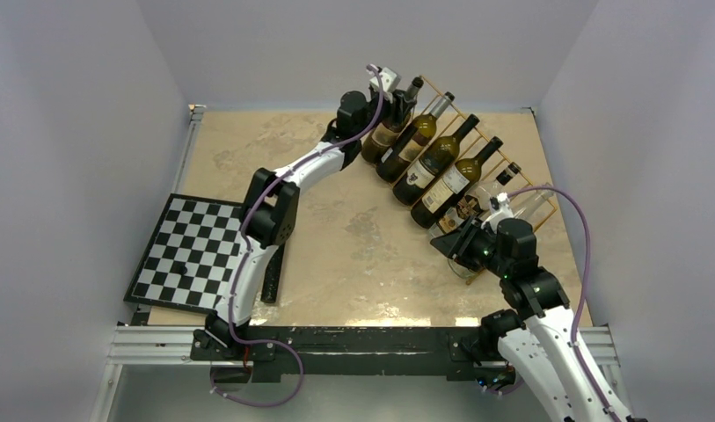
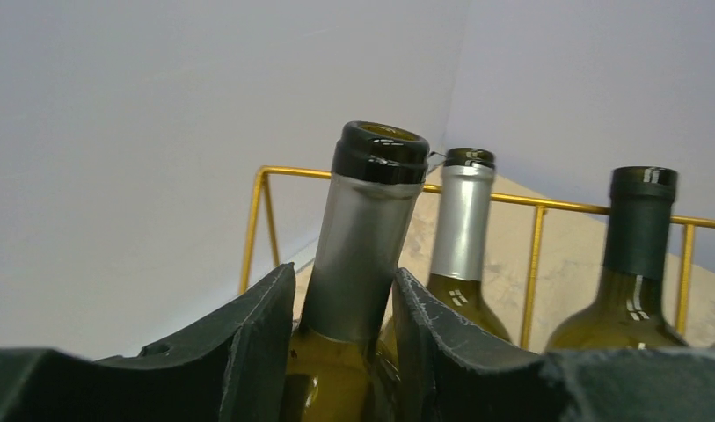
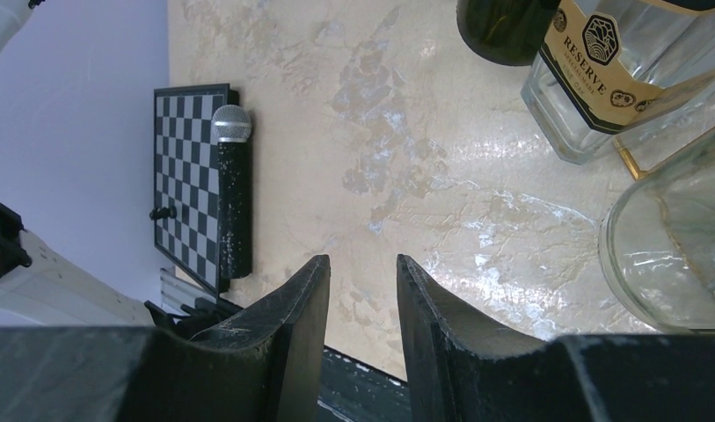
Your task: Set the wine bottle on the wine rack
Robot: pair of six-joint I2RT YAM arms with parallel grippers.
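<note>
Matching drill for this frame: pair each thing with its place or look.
1. left gripper
2. right gripper
3. chessboard
4. microphone

A. lying along the chessboard's edge
B. around a bottle neck at the rack's far end
C. black and white squares
D. empty, beside a clear bottle

Pairs: 1-B, 2-D, 3-C, 4-A
</note>
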